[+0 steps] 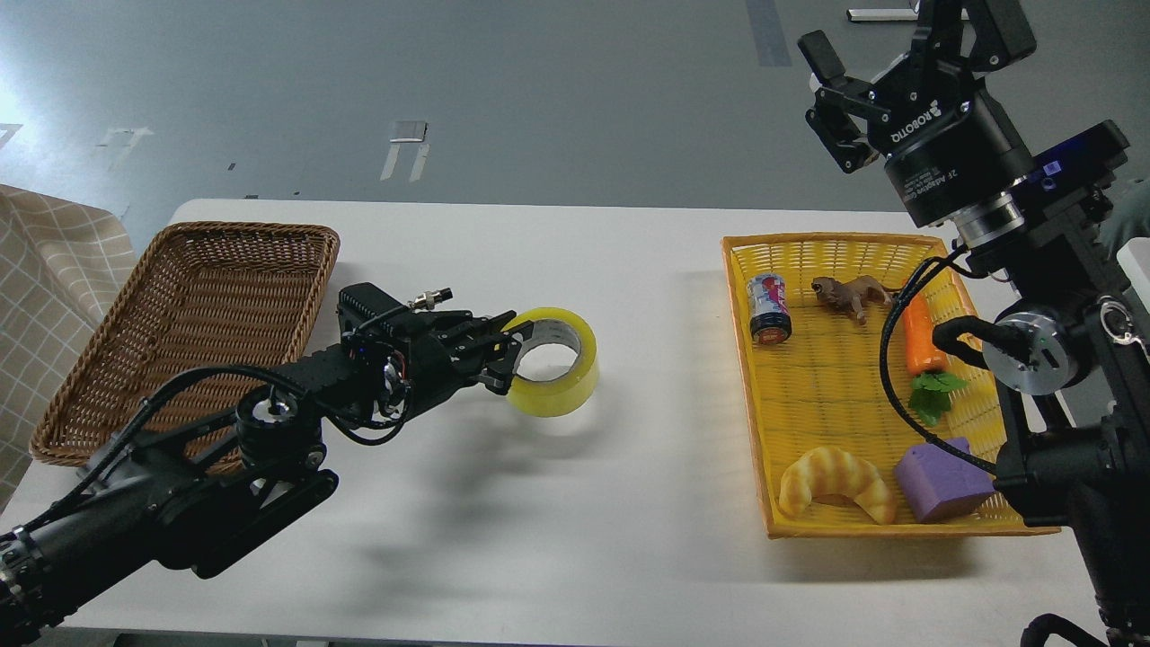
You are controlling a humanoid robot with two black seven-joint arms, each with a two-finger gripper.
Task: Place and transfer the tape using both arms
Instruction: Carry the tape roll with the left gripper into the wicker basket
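The yellow tape roll [559, 368] is held off the white table [575, 539], left of its centre. My left gripper [501, 358] is shut on the roll's near wall, one finger inside the core and one outside. The left arm comes in from the lower left. My right gripper [876, 40] is open and empty, raised high at the upper right, above the far edge of the yellow basket [764, 422].
An empty brown wicker basket [162, 422] stands at the left. The yellow basket at the right holds a can [770, 308], a brown animal toy [849, 294], a carrot [922, 337], a croissant toy [835, 483] and a purple block [943, 481].
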